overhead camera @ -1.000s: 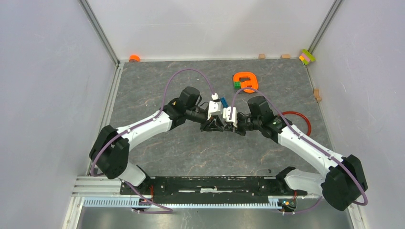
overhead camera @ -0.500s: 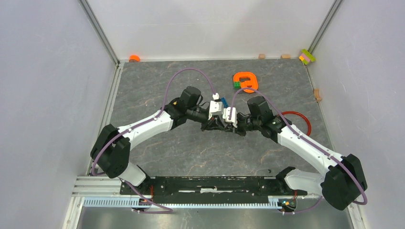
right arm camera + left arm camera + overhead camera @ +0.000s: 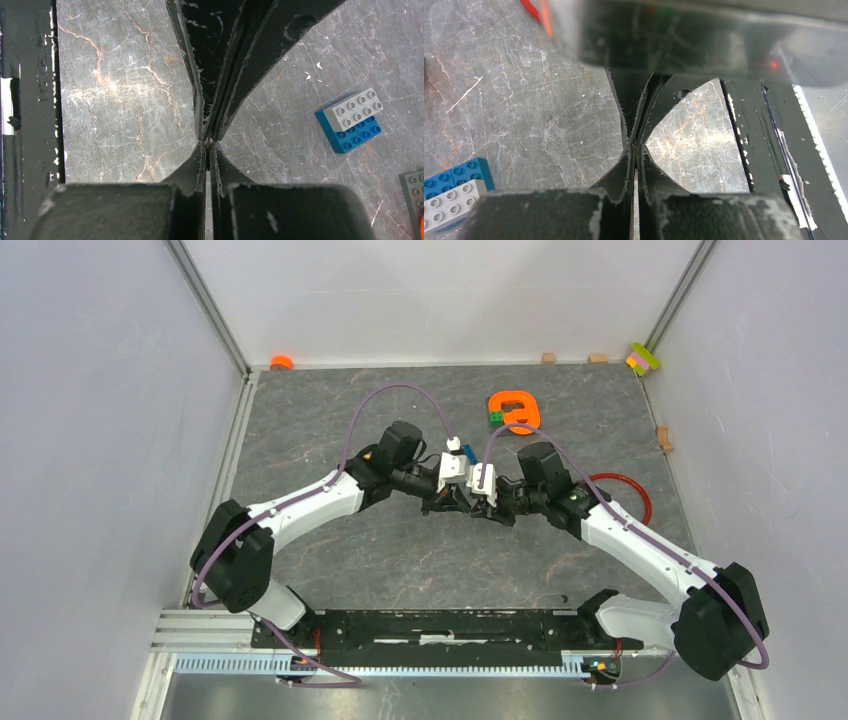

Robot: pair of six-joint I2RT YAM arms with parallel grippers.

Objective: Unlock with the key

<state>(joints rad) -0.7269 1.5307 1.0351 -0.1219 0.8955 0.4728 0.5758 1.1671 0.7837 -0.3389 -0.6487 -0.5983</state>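
Note:
My two grippers meet tip to tip just above the middle of the grey stone table [image 3: 330, 420]. The left gripper [image 3: 460, 504] is shut, and in its wrist view [image 3: 635, 147] the pads press together. The right gripper [image 3: 479, 507] faces it, also shut [image 3: 207, 142]. In the right wrist view the left arm's fingers [image 3: 220, 60] come down from the top and touch my tips. A tiny tan speck sits right where the four tips meet; I cannot tell what it is. The key is too small or too hidden to make out. No padlock shows.
A blue and grey brick stack [image 3: 352, 120] lies on the table just behind the grippers [image 3: 454, 187]. Further back are an orange holder [image 3: 514, 410] and a green brick [image 3: 495, 418]. A red cable loop [image 3: 640, 495] lies right. The black base rail [image 3: 430, 630] runs along the near edge.
The left gripper's jaws have closed from a spread V to shut, right at the right gripper's tips. Both arms stay almost in place.

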